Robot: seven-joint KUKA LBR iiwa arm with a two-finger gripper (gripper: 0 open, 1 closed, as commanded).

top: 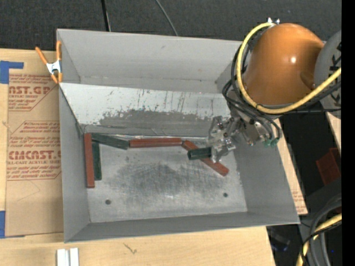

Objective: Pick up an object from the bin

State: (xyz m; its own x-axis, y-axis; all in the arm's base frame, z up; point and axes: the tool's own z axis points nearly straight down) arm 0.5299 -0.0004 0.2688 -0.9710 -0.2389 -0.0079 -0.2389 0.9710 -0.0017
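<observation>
My gripper (pixel 221 143) is at the right of the bin (pixel 166 206), just beside a short block (pixel 198 154) that touches a slanted stick (pixel 217 168). A long stick (pixel 155 143) runs left from there along the far side of the floor. A pair of sticks (pixel 89 162) lies side by side at the left.

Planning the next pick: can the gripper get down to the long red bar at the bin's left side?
Probably, from above: nothing lies on the red bar. But a green bar lies close alongside, leaving the gripper little room.

Red bar (pixel 88 160) beside green bar (pixel 97 160), far left.
</observation>
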